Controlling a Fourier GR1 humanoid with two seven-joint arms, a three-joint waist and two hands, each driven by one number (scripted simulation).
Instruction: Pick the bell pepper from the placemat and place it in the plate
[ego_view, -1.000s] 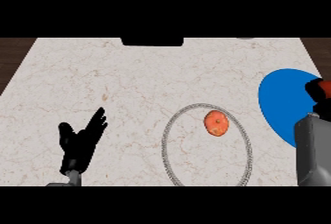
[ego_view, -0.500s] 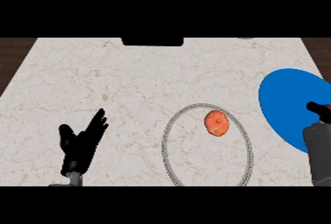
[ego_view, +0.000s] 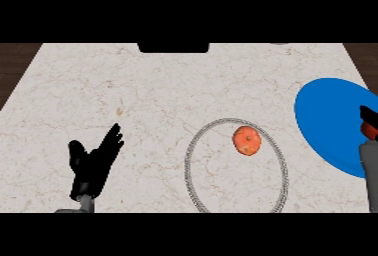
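Status of right hand (ego_view: 369, 116): black fingers, a grey wrist and the red bell pepper show at the view's right edge, over the blue placemat (ego_view: 325, 115). Whether it is released or grasping cannot be told. To its left, past the placemat's bare part, lies the plate (ego_view: 187, 165), pale with a grey rim. An orange item sits inside that rim, on the side nearer the right hand, apart from both hands. Left hand (ego_view: 92, 167) rests released, fingers up, left of the plate, over the marble counter (ego_view: 148, 90). A dark recess (ego_view: 173, 47) cuts the counter's far edge.
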